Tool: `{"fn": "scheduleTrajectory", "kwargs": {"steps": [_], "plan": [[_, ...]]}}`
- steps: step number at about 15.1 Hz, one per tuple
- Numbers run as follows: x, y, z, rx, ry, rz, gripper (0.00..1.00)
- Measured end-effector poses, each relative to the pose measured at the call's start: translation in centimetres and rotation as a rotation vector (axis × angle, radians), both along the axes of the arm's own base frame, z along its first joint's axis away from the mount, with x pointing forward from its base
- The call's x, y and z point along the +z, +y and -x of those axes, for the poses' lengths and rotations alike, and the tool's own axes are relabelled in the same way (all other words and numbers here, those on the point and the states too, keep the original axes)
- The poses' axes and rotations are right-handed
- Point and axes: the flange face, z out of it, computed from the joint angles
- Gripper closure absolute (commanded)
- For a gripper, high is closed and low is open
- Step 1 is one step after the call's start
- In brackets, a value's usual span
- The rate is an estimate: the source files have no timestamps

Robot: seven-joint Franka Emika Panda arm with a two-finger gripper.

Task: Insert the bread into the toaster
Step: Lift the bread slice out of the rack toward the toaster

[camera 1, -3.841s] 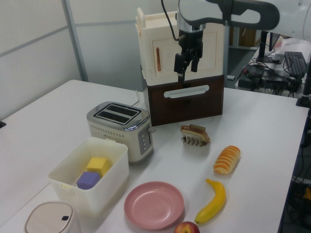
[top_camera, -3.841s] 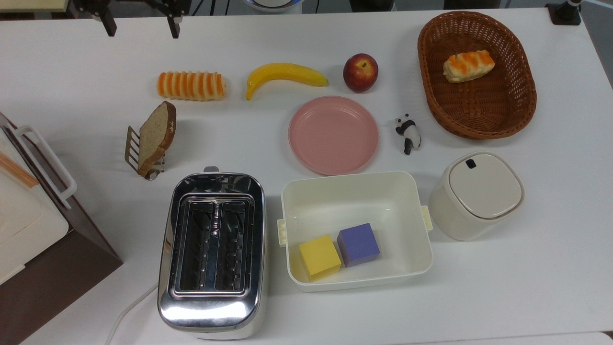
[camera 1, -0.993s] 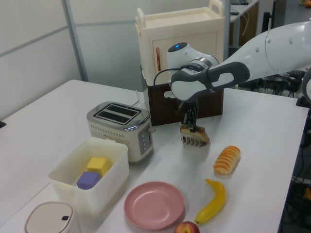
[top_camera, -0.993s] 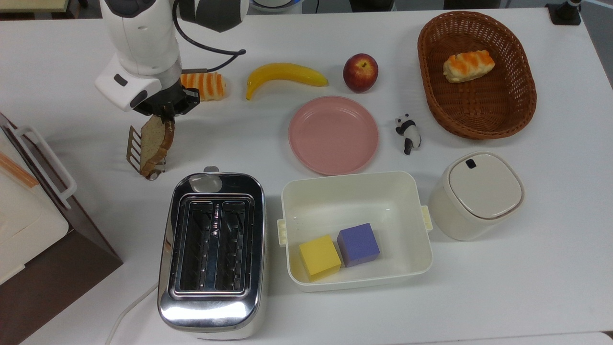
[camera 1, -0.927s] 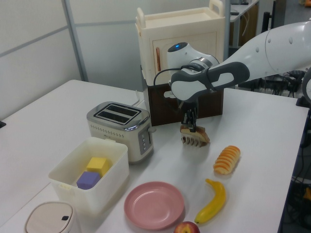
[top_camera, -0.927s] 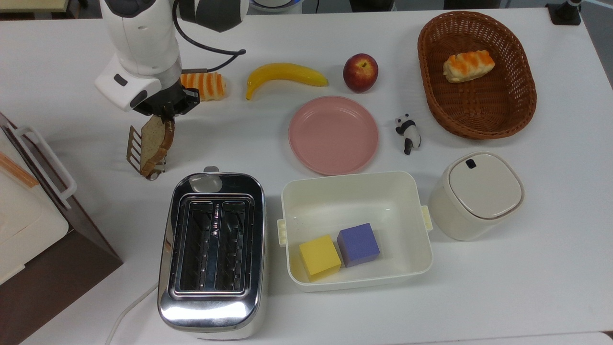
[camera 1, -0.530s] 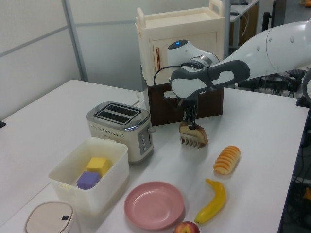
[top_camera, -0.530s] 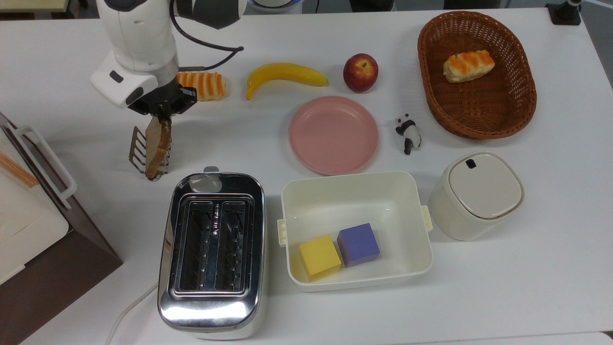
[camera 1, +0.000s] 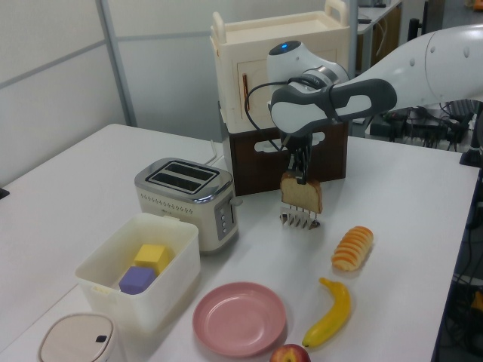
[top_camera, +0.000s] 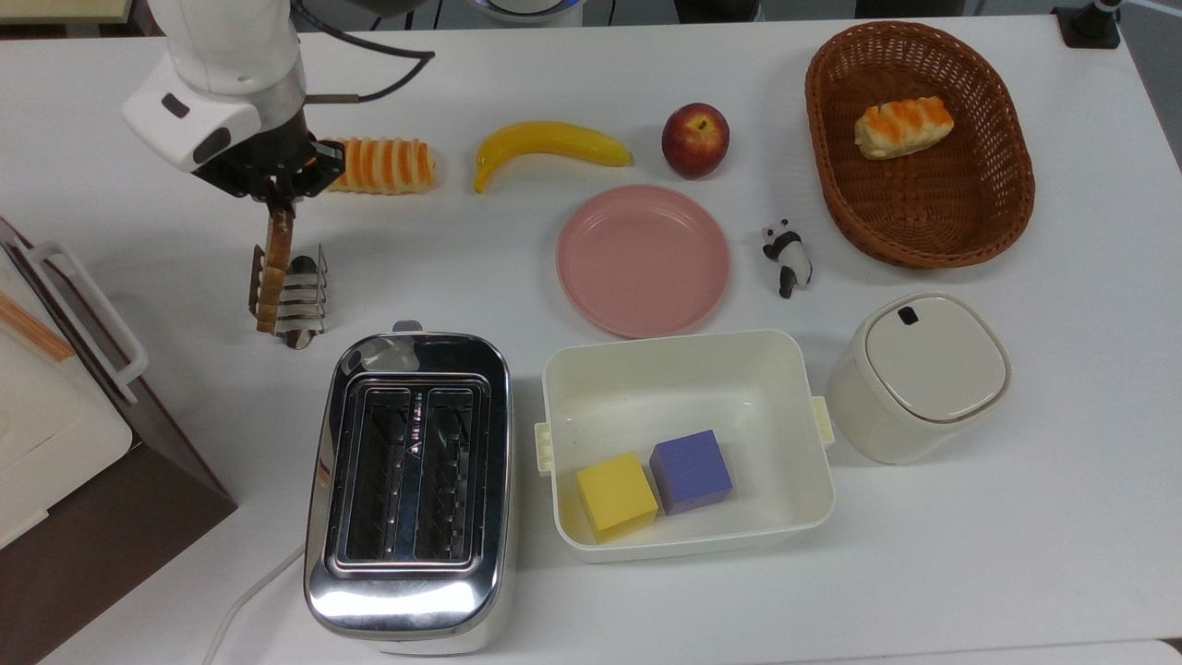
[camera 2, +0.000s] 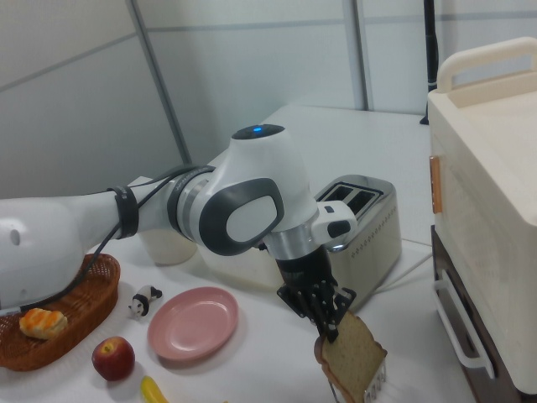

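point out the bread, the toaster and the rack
bread point(camera 1: 302, 194), left view, middle of the flat face
toaster point(top_camera: 406, 591), top view, chrome top near the bottom end
rack point(top_camera: 300, 296), top view, wire bars

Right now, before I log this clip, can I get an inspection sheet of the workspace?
Surface: white table, nothing spilled.
Job's things: speckled brown bread slice held upright over small wire toast rack; shiny chrome two-slot toaster with both slots empty.
Clutter: striped ridged roll, yellow banana, red apple, pink plate, panda figurine, wicker basket holding a glazed bun, cream bin with yellow and purple cubes, lidded cream canister.
Hand: hand shut on the bread's top edge.
Cables: white toaster cord at table edge.
Surroundings: cream and brown cabinet.
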Motion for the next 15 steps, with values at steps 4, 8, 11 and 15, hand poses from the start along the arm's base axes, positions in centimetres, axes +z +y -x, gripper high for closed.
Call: {"fn": "scheduleTrajectory", "kwargs": {"steps": [4,8,11,15], "plan": [[3.1,-0.8,0.0,-0.009,-0.045,0.018,1.00],[6.6,-0.7,-0.2,-0.012,-0.083,0.025,1.00],[7.8,0.2,-0.6,-0.041,-0.136,-0.068,1.00],[10.4,1.3,-1.8,-0.120,-0.276,-0.176,1.00]]}}
